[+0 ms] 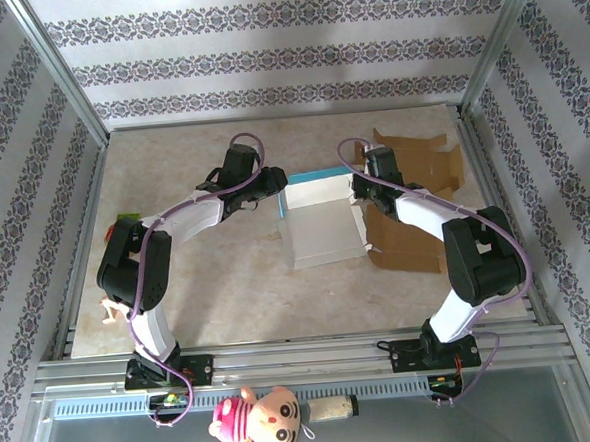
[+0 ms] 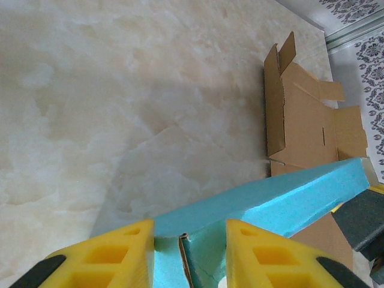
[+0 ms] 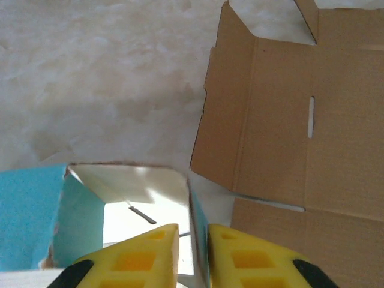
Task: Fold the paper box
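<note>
Squeezing right tool (image 3: 192,231) narrow on paper box (image 1: 321,229) wall, clamping left tool (image 2: 189,229) on its blue rim, beside cardboard (image 1: 424,161) near right edge of tabletop (image 1: 229,295).

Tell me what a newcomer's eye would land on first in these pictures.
The blue-and-white paper box in the middle of the table stands out, partly folded, with the left hand and right hand each gripping one of its walls from opposite sides. Flat brown cardboard lies at the far right, and a pink plush toy sits off the table's near edge.
</note>
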